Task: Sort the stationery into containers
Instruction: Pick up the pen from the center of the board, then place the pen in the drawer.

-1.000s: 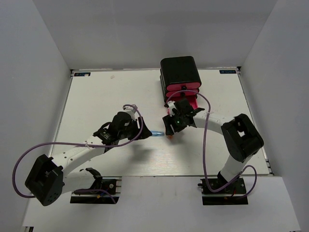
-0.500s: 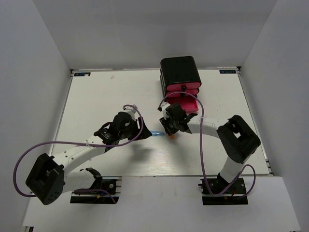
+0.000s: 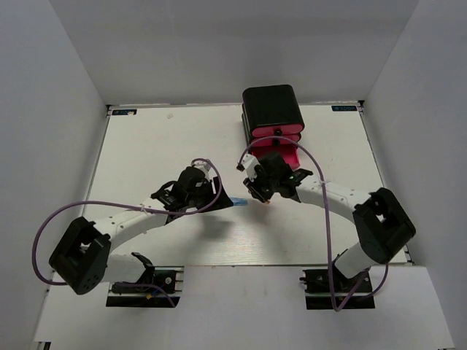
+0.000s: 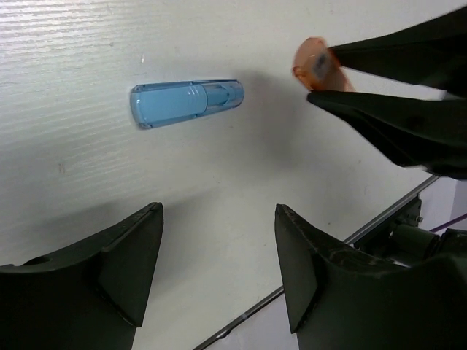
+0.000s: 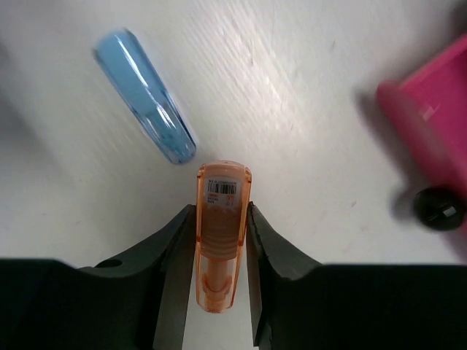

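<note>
My right gripper point(image 5: 219, 213) is shut on the short orange cylinder point(image 5: 222, 219), low over the table; in the top view the gripper point(image 3: 264, 195) is just in front of the cabinet. The light-blue cylinder point(image 3: 239, 202) lies flat on the table just left of it and shows in both wrist views point(image 5: 146, 95) point(image 4: 186, 103). My left gripper point(image 4: 219, 215) is open and empty, a short way left of the light-blue cylinder point(image 3: 219, 197). The black cabinet point(image 3: 272, 108) holds pink drawers point(image 3: 276, 134); the lowest drawer point(image 3: 283, 154) is pulled out. The sticks and pen are out of view.
The pulled-out drawer's pink front point(image 5: 430, 124) and black knob point(image 5: 435, 208) are close to the right of my right gripper. White walls surround the table point(image 3: 146, 146). Purple cables loop along both arms.
My left gripper has moved down a little. The right arm's elbow has swung right while its gripper stays by the drawer with the orange cylinder between its fingers.
</note>
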`<state>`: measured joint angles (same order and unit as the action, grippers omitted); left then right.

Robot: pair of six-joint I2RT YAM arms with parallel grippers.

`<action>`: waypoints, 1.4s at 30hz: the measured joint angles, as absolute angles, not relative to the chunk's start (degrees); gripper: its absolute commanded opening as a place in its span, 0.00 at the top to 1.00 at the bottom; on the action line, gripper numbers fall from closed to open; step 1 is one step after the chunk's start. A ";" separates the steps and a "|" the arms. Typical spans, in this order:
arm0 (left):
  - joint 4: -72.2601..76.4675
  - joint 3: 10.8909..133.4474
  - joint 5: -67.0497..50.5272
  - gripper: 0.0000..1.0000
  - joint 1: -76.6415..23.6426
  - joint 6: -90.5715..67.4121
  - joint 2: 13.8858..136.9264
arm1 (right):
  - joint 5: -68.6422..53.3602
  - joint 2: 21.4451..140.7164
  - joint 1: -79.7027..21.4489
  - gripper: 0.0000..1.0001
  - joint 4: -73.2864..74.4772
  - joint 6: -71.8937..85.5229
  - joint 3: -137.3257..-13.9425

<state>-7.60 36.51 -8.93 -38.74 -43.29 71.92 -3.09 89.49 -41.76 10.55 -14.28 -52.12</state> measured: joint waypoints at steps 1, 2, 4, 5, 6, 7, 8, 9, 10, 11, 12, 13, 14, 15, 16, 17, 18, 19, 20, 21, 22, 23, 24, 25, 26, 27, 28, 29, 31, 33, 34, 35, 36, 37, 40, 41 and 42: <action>-7.81 37.19 -9.15 0.28 -38.74 -43.94 72.99 | -4.58 88.42 -41.47 0.77 11.07 -15.88 -53.10; -7.99 37.93 -9.37 0.26 -38.74 -44.53 73.97 | -6.33 87.46 -41.12 0.77 11.29 -17.63 -54.39; -8.49 39.64 -9.67 0.26 -38.74 -46.28 75.83 | -9.13 85.73 -40.34 0.77 10.98 -21.50 -56.73; -8.62 40.42 -9.76 0.26 -38.74 -47.48 76.55 | -10.35 84.95 -39.79 0.77 10.48 -23.42 -57.34; -8.64 40.91 -9.85 0.26 -38.74 -48.56 77.03 | -11.18 84.29 -39.22 0.77 10.11 -25.10 -57.60; -8.99 41.52 -9.98 0.26 -38.74 -49.98 77.54 | -11.77 83.79 -38.48 0.77 9.91 -27.07 -57.67; -9.23 42.19 -10.07 0.25 -38.74 -51.31 78.19 | -12.34 83.57 -37.65 0.79 9.85 -29.32 -57.67; -9.47 42.89 -10.13 0.25 -38.74 -52.42 78.87 | -12.67 83.57 -36.99 0.79 9.85 -31.14 -57.67; -10.28 43.86 -10.28 0.25 -38.74 -53.98 79.77 | -13.02 83.74 -36.05 0.79 9.91 -33.15 -57.67; -10.48 44.60 -10.35 0.25 -38.74 -54.48 80.47 | -13.47 83.90 -35.20 0.79 9.93 -35.03 -57.67; -11.31 45.63 -10.48 0.25 -38.74 -55.44 81.41 | -13.78 84.12 -34.20 0.79 9.76 -37.65 -57.67; -11.86 46.48 -10.61 0.25 -38.74 -56.27 82.37 | -14.02 84.29 -33.39 0.80 9.47 -39.57 -57.67; -12.29 47.09 -10.74 0.25 -38.74 -56.95 83.15 | -14.22 84.53 -32.40 0.80 9.13 -41.63 -57.67; -12.82 47.55 -10.85 0.25 -38.79 -57.58 83.74 | -14.46 84.97 -31.48 0.80 8.80 -44.16 -57.82; -13.30 47.75 -10.94 0.25 -38.83 -58.19 84.07 | -14.70 85.41 -30.92 0.80 8.80 -46.28 -58.11; -13.56 47.77 -11.00 0.25 -38.87 -58.70 84.25 | -14.85 86.46 -29.74 0.80 8.80 -47.97 -58.87; -14.00 47.77 -11.05 0.25 -38.98 -59.18 84.33 | -15.18 87.57 -28.88 0.80 8.86 -49.91 -59.96; -14.44 47.77 -11.14 0.25 -39.09 -59.68 84.40 | -15.59 88.92 -27.99 0.80 8.84 -51.88 -61.39; -14.68 47.77 -11.18 0.24 -39.13 -60.12 84.42 | -15.90 90.00 -27.33 0.80 8.86 -53.41 -62.48; -14.92 47.79 -11.22 0.24 -39.18 -60.53 84.53 | -16.49 91.13 -26.63 0.80 8.91 -55.33 -63.72; -15.22 47.88 -11.25 0.24 -39.18 -60.90 84.71 | -17.02 92.18 -26.11 0.79 8.91 -57.21 -64.90; -15.57 48.05 -11.25 0.24 -39.18 -61.19 84.97 | -17.39 93.03 -25.63 0.78 8.91 -58.67 -65.78; -16.34 48.49 -11.38 0.24 -39.18 -61.56 85.45 | -17.98 93.91 -25.15 0.76 8.93 -60.51 -66.70; -16.91 49.08 -11.51 0.24 -39.18 -61.87 86.04 | -18.35 94.70 -24.80 0.75 9.02 -62.11 -67.42; -17.54 49.76 -11.55 0.24 -39.18 -62.08 86.76 | -18.68 95.64 -24.53 0.72 9.30 -63.57 -68.23; -18.11 50.59 -11.62 0.23 -39.18 -62.37 87.61 | -19.00 96.62 -24.38 0.70 9.72 -64.82 -69.19; -18.52 51.29 -11.68 0.23 -39.18 -62.50 88.33 | -19.35 97.86 -24.23 0.69 10.33 -65.82 -70.32; -19.09 51.92 -11.84 0.23 -39.18 -62.67 88.92 | -19.75 99.13 -24.05 0.66 11.27 -66.72 -71.70; -19.57 52.47 -12.08 0.23 -39.18 -63.00 89.73 | -20.21 101.56 -23.86 0.64 13.08 -68.05 -74.28; -20.14 52.51 -12.23 0.23 -39.18 -63.26 89.93 | -20.51 102.65 -23.77 0.61 13.91 -68.84 -75.02; -20.40 52.51 -12.32 0.23 -39.18 -63.40 89.95 | -20.67 102.76 -23.70 0.61 14.68 -69.30 -75.02; -20.58 52.51 -12.45 0.23 -39.18 -63.48 89.95 | -20.78 102.78 -23.68 0.59 15.29 -69.49 -75.02; -20.71 52.51 -12.49 0.23 -39.18 -63.53 89.95 | -20.82 102.78 -23.64 0.57 15.59 -69.60 -75.02; -20.82 52.53 -12.53 0.23 -39.18 -63.55 89.97 | -20.80 102.78 -23.62 0.57 15.68 -69.63 -75.02; -20.99 52.77 -12.58 0.20 -39.18 -63.72 90.43 | -20.80 102.78 -23.57 0.54 16.25 -69.56 -75.02; -21.10 52.99 -12.58 0.19 -39.18 -63.75 90.76 | -20.82 102.78 -23.46 0.54 16.36 -69.43 -75.02; -21.12 53.17 -12.60 0.19 -39.18 -63.72 91.09 | -20.86 102.78 -23.42 0.53 16.49 -69.38 -75.02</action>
